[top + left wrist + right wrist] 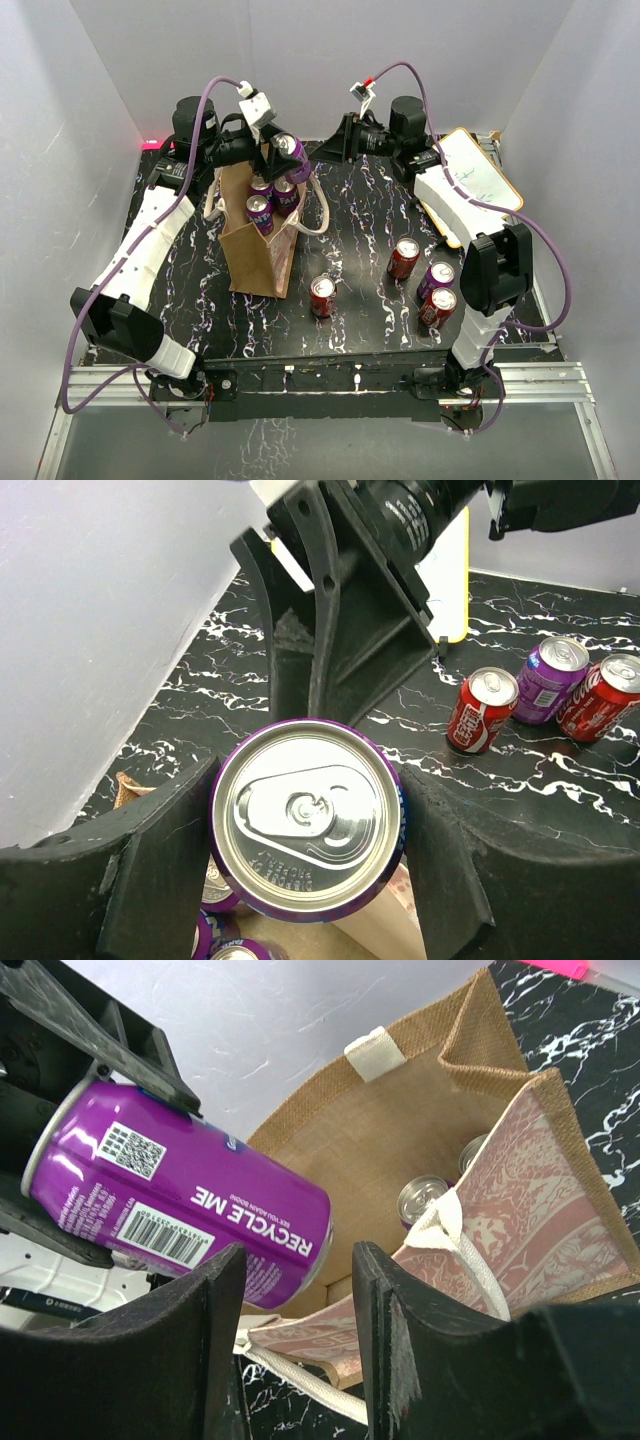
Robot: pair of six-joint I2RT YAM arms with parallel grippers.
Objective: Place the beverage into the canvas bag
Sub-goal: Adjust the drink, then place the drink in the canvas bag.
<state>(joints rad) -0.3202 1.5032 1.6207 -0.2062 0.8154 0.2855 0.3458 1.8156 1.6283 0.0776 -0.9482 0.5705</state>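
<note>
My left gripper (275, 150) is shut on a purple can (292, 156), held tilted over the open mouth of the brown canvas bag (255, 255). In the left wrist view the can's silver top (307, 818) sits between my black fingers (150, 865). The bag stands upright left of centre and holds several purple cans (260, 213). My right gripper (330, 143) is open and empty, just right of the bag's far rim. Its view (295, 1300) shows the held can (180, 1195), the bag's inside (370, 1140) and can tops in it (425, 1198).
Loose cans stand on the black marble table (360, 215): a red one (322, 296) near the bag, then a red (403, 258), a purple (435, 281) and a red (437, 307) at the right. An orange-edged white board (480, 180) lies far right. White walls surround the table.
</note>
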